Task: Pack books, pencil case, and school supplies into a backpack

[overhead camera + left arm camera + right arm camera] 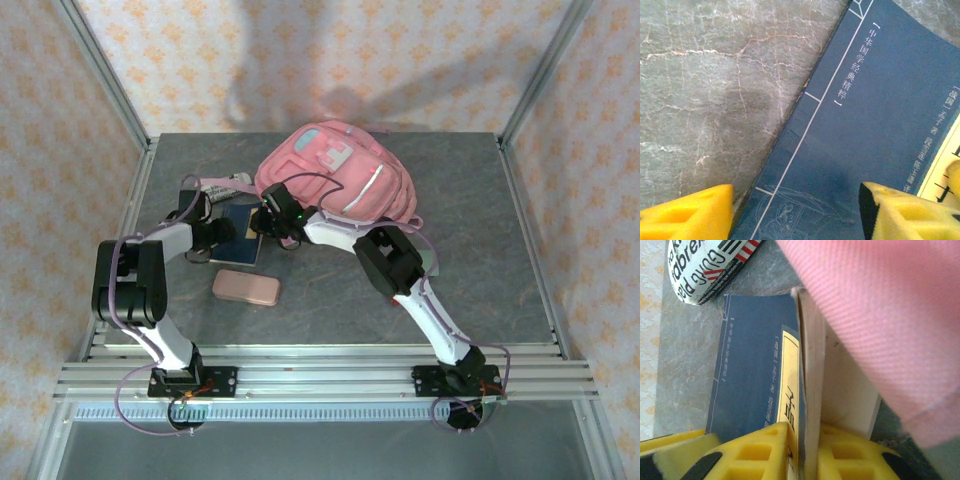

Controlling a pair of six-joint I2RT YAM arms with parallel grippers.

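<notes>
Left wrist view: showing the navy blue book (865, 125) lying flat on the grey table (715, 100), with white lettering running down its cover and a strip of yellow label at the right edge. Showing the left claw (797, 215) standing open and straddling the book's long edge, one yellow finger (687, 215) over bare table, the other over the cover; contact with either impossible to tell.

Right wrist view: showing the right claw (805, 455) pinching that same book by its edge, one yellow finger pressing on the labelled cover, the other on the pale side behind it. Showing pink fabric of the backpack (880, 315) sitting right beside the book, and a white printed pouch (705, 265) lying past its far end.

Top external view: showing the backpack lying at the far middle of the table, the book lying just in front of its left side between both claws, and a pink pencil case (246, 288) lying nearer, apart from the book.
</notes>
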